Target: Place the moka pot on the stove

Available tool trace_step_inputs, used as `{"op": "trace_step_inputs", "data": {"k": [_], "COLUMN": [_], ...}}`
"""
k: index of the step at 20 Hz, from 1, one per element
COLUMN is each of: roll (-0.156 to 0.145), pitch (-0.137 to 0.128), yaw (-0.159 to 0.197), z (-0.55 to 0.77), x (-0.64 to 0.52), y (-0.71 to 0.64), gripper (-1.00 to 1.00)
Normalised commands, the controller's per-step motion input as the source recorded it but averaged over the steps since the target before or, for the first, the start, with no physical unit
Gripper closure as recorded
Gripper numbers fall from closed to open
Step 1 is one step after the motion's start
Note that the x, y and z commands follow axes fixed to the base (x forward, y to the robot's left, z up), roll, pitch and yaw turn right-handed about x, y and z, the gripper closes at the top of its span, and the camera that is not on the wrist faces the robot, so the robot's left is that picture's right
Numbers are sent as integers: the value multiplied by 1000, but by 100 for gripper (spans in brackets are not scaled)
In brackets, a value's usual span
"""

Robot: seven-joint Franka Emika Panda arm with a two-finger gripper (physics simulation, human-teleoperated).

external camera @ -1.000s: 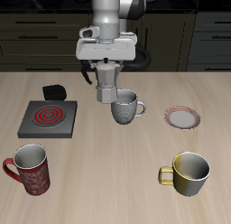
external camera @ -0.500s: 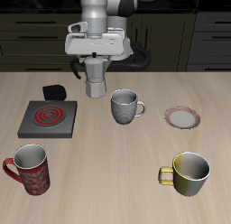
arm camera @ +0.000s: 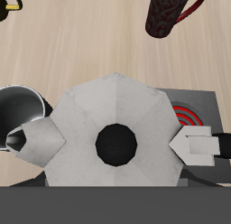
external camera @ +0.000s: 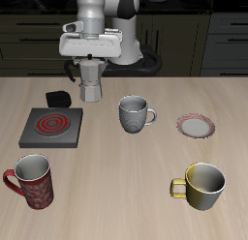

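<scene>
The silver faceted moka pot [external camera: 91, 82] hangs in the air above the table, and my gripper [external camera: 91, 62] is shut on its top. In the wrist view the moka pot [arm camera: 115, 128] fills the middle, its black lid knob at the centre and a finger [arm camera: 203, 144] pressed against one side. The stove [external camera: 52, 127], a dark grey square with a red spiral coil and a black knob box, lies on the table below and to the side of the pot, nearer the front edge. Part of the stove [arm camera: 192, 108] shows past the pot in the wrist view.
A grey patterned mug [external camera: 135, 114] stands beside the pot's place. A red-rimmed plate [external camera: 197, 126] lies farther along. A red mug [external camera: 31, 181] and a yellow mug [external camera: 201, 185] stand near the front edge.
My gripper has carried the moka pot sideways, away from the grey patterned mug and toward the stove. Nothing else on the table has moved.
</scene>
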Motion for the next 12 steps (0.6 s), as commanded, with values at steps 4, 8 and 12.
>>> {"op": "trace_step_inputs", "data": {"k": [4, 8, 12], "roll": [1, -65, -89], "pitch": [17, 19, 1], "yaw": [-40, -48, -51], "z": [-14, -64, -17], "x": [-2, 51, 32], "y": [-239, -364, -530], "gripper": [100, 100, 100]}}
